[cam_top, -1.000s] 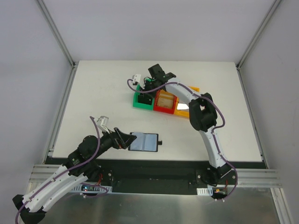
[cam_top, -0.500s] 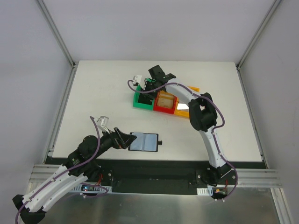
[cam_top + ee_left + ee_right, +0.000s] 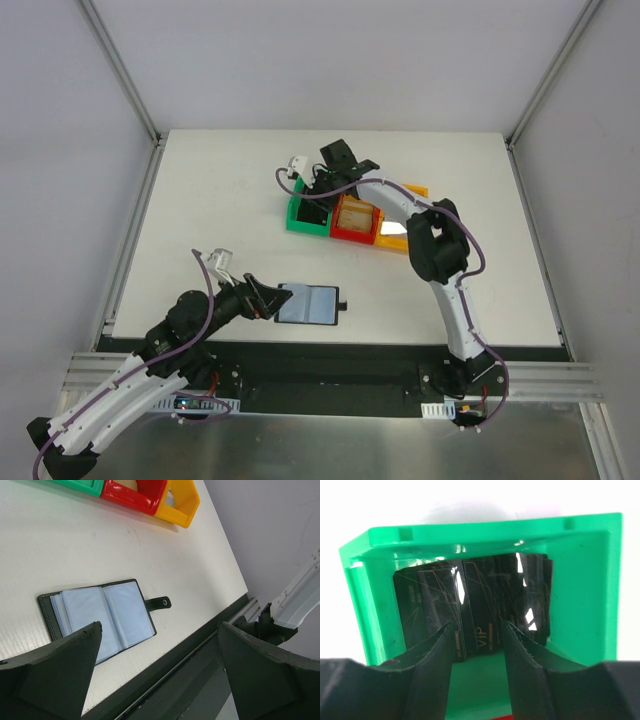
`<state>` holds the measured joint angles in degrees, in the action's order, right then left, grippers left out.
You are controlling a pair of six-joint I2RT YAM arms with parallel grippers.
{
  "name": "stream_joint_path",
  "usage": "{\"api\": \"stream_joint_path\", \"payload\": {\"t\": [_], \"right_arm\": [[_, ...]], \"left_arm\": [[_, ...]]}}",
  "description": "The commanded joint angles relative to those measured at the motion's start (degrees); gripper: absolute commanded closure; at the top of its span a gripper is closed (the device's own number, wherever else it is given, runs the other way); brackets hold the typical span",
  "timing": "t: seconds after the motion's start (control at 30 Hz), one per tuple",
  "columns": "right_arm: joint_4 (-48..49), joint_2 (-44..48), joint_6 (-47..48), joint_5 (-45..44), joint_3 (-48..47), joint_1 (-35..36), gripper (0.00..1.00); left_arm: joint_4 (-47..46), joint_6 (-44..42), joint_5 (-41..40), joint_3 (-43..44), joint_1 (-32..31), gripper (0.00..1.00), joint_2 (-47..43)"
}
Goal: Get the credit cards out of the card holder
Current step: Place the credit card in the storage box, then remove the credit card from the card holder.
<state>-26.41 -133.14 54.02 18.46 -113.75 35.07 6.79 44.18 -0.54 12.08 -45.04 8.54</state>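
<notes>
- Top external view: compared with a second ago, the right gripper (image 3: 316,192) has shifted slightly sideways over the green bin (image 3: 296,220) in the far middle of the table (image 3: 200,200). Nothing else has moved. It looks as if a card has just been let go there, so that delivery is probably done.
- Same view: the card holder (image 3: 310,303) lies open and flat close to the table's near edge. The left gripper (image 3: 268,298) sits at its left side.
- Left wrist view: the left gripper (image 3: 157,630) has its fingers spread wide and holds nothing. The card holder (image 3: 100,617) lies below them, its grey-blue sleeves facing up. No card shows in the sleeves, though this is hard to tell for certain.
- Right wrist view: the right gripper (image 3: 477,629) has its fingers partly apart, clamped on nothing. Several black credit cards (image 3: 480,600) lie loose on the floor of the green bin (image 3: 580,580), beyond the fingertips.
</notes>
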Motion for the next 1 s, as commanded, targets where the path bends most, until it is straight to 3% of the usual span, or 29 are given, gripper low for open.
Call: {"api": "stream_joint_path", "payload": {"t": [0.0, 0.13, 0.27, 0.3, 0.33, 0.47, 0.6, 0.67, 0.73, 0.8, 0.87, 0.9, 0.97], "right_arm": [[13.9, 13.5, -5.0, -5.0, 7.2, -0.2, 0.52], [23.1, 22.6, -6.9, -9.4, 14.9, 0.2, 0.46], [24.8, 30.6, -11.3, -11.6, 20.6, 1.0, 0.43], [24.8, 32.5, -12.8, -11.8, 22.7, 1.5, 0.28], [24.8, 34.9, -14.6, -11.2, 24.9, 2.0, 0.05], [32.4, 43.7, -24.5, -5.2, 40.3, 5.5, 0.04], [38.0, 49.4, -34.3, 1.9, 52.4, 10.9, 0.04], [30.5, 49.6, -45.3, -4.3, 52.1, 12.8, 0.04], [23.1, 47.8, -49.1, 8.5, 48.9, 10.5, 0.04], [39.0, 48.4, -60.9, 17.7, 57.5, 7.1, 0.04], [66.9, 48.8, -78.5, 18.2, 69.9, 4.8, 0.04], [79.8, 47.3, -80.7, 18.2, 73.7, 3.7, 0.04], [86.9, 41.2, -80.7, 18.2, 72.8, 2.4, 0.04]], "left_arm": [[-1.1, 0.0, -0.3, 0.8, -0.2, 0.02, -1.0], [-1.1, 0.3, -1.1, 0.8, -0.1, 0.02, -0.6], [-1.1, 1.3, -2.8, 0.8, -0.2, 0.01, 1.0], [-1.1, 1.7, -3.4, 0.8, -0.1, 0.01, 1.5], [-1.1, 2.7, -4.7, 0.7, -0.1, 0.01, 2.2], [2.8, 10.9, -10.2, 0.2, -0.2, 0.01, 5.6], [1.7, 9.1, -7.3, 0.1, -0.1, 0.01, 9.5], [1.9, 7.3, -5.9, 1.0, -0.1, 0.04, 10.5], [1.9, 6.7, -5.1, 1.3, -0.1, 0.06, 10.5], [1.9, 7.0, -4.8, 1.0, -0.1, 0.07, 9.4], [1.9, 7.4, -4.8, 0.4, -0.2, 0.08, 7.5], [2.0, 7.5, -4.6, 0.1, -0.2, 0.08, 6.8], [2.2, 7.8, -3.9, -0.8, -0.2, 0.09, 5.2]]}}
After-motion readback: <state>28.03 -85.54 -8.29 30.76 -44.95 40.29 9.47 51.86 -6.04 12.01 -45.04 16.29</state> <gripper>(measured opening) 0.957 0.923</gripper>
